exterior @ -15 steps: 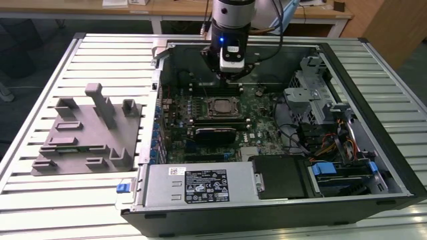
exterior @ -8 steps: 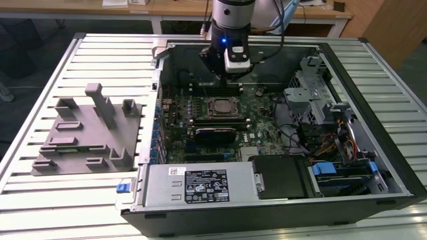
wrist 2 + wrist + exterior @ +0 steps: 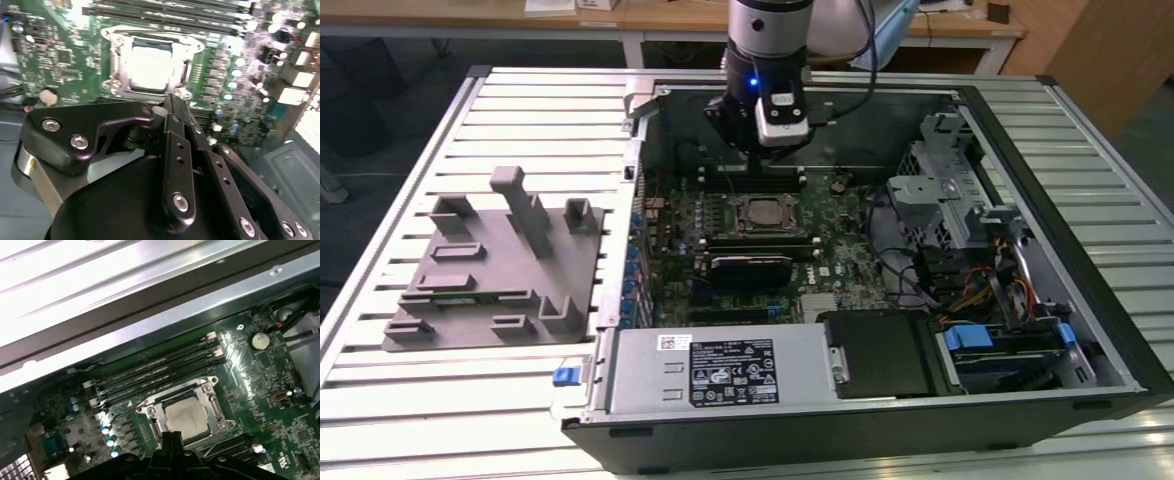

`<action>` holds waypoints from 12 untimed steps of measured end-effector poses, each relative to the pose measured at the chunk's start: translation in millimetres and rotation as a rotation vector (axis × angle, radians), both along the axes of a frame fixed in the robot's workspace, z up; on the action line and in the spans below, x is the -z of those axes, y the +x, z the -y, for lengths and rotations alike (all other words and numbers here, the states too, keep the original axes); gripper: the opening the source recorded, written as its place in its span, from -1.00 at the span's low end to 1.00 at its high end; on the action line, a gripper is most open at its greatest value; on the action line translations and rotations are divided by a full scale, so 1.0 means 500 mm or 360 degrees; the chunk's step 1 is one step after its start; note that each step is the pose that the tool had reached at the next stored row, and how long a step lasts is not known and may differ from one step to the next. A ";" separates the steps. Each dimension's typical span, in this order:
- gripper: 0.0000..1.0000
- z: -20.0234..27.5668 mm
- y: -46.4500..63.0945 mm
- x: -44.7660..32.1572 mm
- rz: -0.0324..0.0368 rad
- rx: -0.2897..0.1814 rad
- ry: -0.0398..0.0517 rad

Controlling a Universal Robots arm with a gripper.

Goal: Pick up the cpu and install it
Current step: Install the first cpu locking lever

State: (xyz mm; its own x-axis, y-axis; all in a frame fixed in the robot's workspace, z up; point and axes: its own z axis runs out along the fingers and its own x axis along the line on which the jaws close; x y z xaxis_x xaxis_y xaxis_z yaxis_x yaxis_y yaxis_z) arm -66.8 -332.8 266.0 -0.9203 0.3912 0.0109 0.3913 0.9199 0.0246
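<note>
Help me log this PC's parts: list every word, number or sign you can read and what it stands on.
None can be read.
Black and white label on the power supply: print too small.
Small white sticker beside it: too small.
Print on the motherboard: blurred.
cpu top: washed out by glare, no text legible.

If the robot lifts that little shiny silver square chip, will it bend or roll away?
The small flat silver square chip looks like solid metal on top, so it probably stays stiff. It is flat, so it likely won't roll. Its smooth top may be slippery.
</note>
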 end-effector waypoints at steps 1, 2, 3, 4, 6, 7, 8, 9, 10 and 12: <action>-0.79 0.0000 -0.007 0.000 0.0000 0.0000 0.0000; -0.79 0.0000 -0.012 0.000 0.0000 0.0000 0.0000; -0.79 0.0000 -0.016 0.000 0.0000 0.0000 0.0000; -0.79 0.0000 -0.019 0.000 0.0000 0.0000 0.0000; -0.79 -0.0001 -0.022 0.000 0.0000 -0.0023 0.0000; -0.79 -0.0001 -0.023 0.000 0.0000 -0.0051 0.0000; -0.79 0.0000 -0.023 0.001 0.0000 -0.0080 0.0000; -0.79 0.0000 -0.023 0.001 0.0000 -0.0108 0.0000; -0.79 0.0000 -0.023 0.001 0.0000 -0.0137 0.0000; -0.79 0.0000 -0.023 0.002 0.0000 -0.0194 0.0000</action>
